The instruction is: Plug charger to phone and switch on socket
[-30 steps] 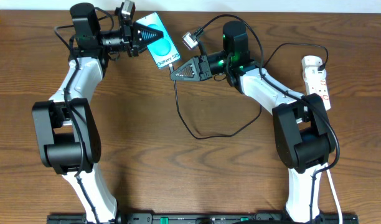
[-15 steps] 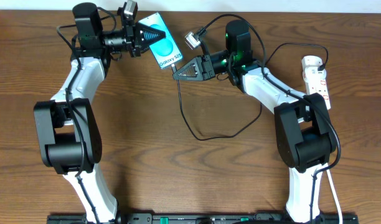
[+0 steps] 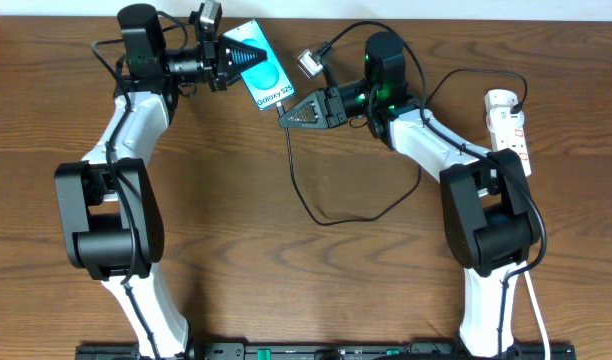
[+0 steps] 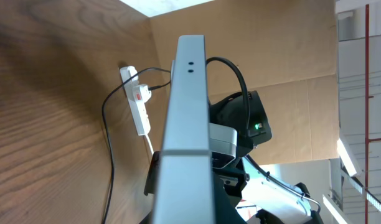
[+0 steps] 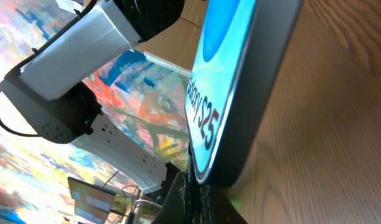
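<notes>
Looking down on the brown wood-grain desk [image 3: 286, 290], we take the small rectangular smartphone with the teal-green screen and white "Galaxy S25" band [image 3: 264, 78] as our landmark. It is lifted off the surface and held roughly flat, with the left hand [image 3: 244, 53] pinching it from its far end. The right hand [image 3: 286, 115] sits just beside the phone's near bottom edge, its fingers pressed together on the long thin black charger cable [image 3: 331, 221] close to the tip. The connector itself is too dark and small for us to make out, so we cannot tell whether it has entered the port. We judge the phone light, rigid and slick-sided, best held across its flat faces. The cable is limp and will sag and twist, so the grip belongs right behind the stiff connector. Its slack loops on the desk below the phone. The white elongated power strip with red switch markings [image 3: 510, 122] lies well to the right of the phone. Beyond the phone, plain cardboard-brown panels and a brightly painted wall close off the room.
</notes>
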